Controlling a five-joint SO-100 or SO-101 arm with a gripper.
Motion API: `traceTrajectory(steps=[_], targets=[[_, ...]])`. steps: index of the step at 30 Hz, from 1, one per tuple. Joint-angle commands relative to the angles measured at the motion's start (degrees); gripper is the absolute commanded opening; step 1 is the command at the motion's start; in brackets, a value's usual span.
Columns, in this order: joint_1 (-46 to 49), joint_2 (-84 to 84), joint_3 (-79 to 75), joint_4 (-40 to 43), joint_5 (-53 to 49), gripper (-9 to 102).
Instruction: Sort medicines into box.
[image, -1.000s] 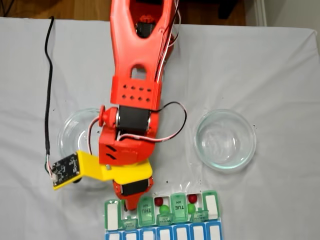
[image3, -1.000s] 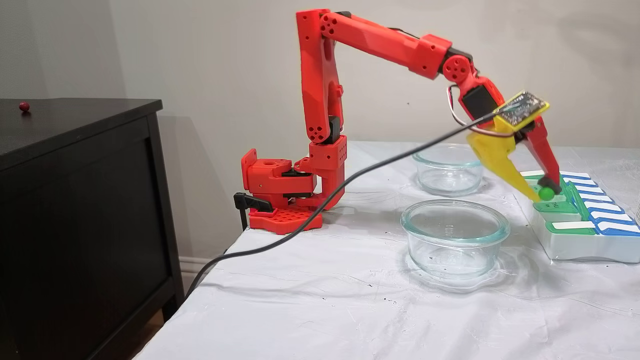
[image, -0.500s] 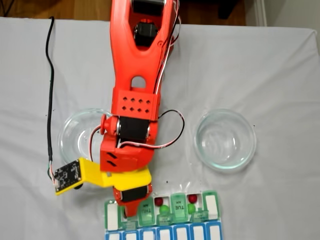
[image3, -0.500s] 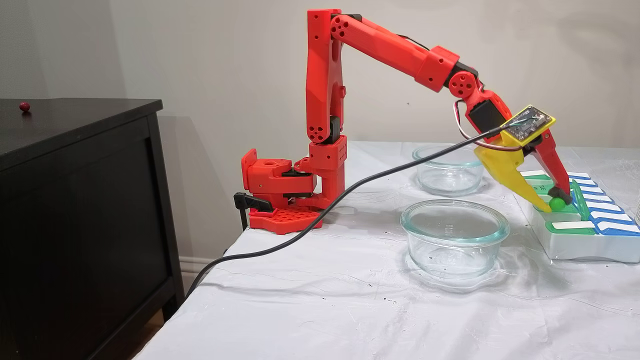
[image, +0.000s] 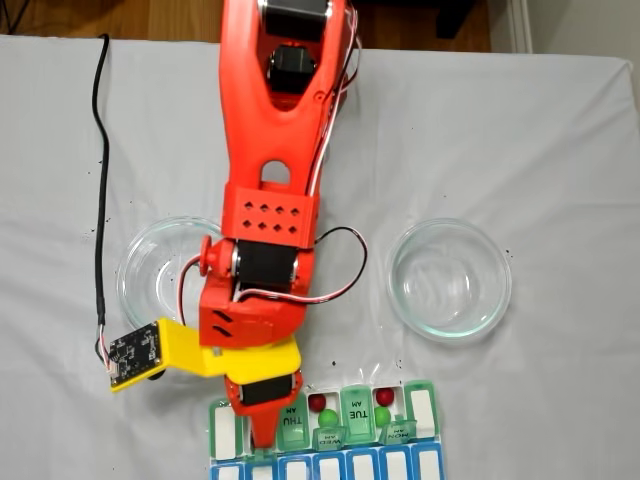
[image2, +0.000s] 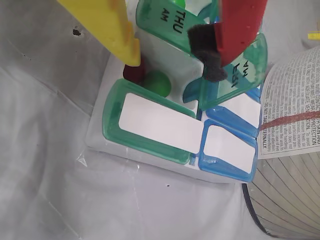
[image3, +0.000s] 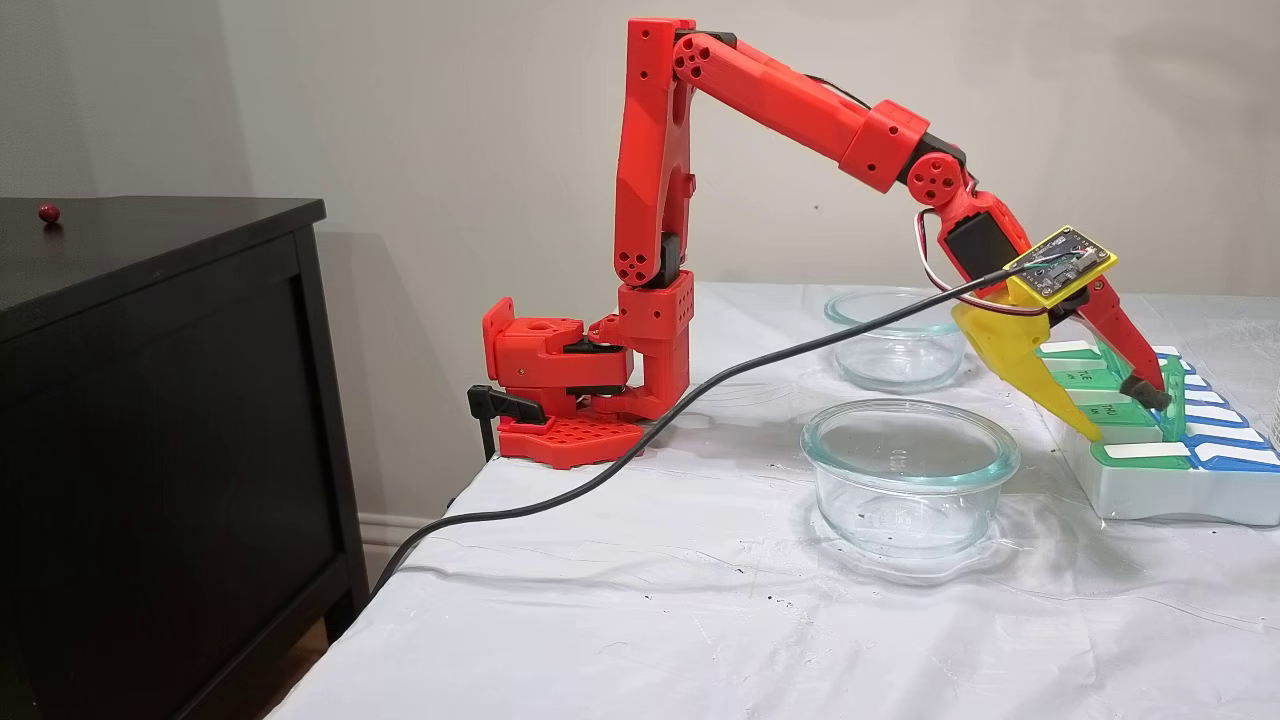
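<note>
Down and forward goes the arm since a second ago, and the green pill that sat between the tips then now lies in the box: the pincer (image2: 170, 52) is spread, yellow finger and red finger apart, empty over the pill organizer (image2: 150, 120). In the wrist view a green pill (image2: 157, 82) rests in an open cell beside a dark red pill (image2: 133, 74), just under the yellow tip. So the drop looks done for this cell. From above, two more cells each show a red and a green pill (image: 328, 417), which suggests the sort is about finished. Next call, by judgement: lift straight up and clear, because the raised FRI lid (image2: 170, 22) stands close against the red finger and could be snagged. Two glass bowls (image3: 910, 480) sit between base and box on the white surface (image3: 650, 620), and the black cable (image3: 600, 465) trails beside the near bowl.
</note>
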Motion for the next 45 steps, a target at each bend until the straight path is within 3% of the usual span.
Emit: traceTrajectory(steps=[1, 4, 11, 17, 24, 39, 45], targets=[[0.88, 13.45, -4.31, 4.75, 0.18, 0], [-0.62, 22.85, -1.32, 5.89, 1.49, 0], [-11.87, 41.31, 12.66, -6.59, 6.50, 0], [-20.30, 30.85, 10.63, -15.64, 12.04, 0], [-21.36, 9.76, -5.80, -14.06, 18.11, 0], [-21.36, 7.12, -11.34, -8.96, 25.93, 0], [-21.80, 5.71, -10.55, -8.35, 24.70, 0]])
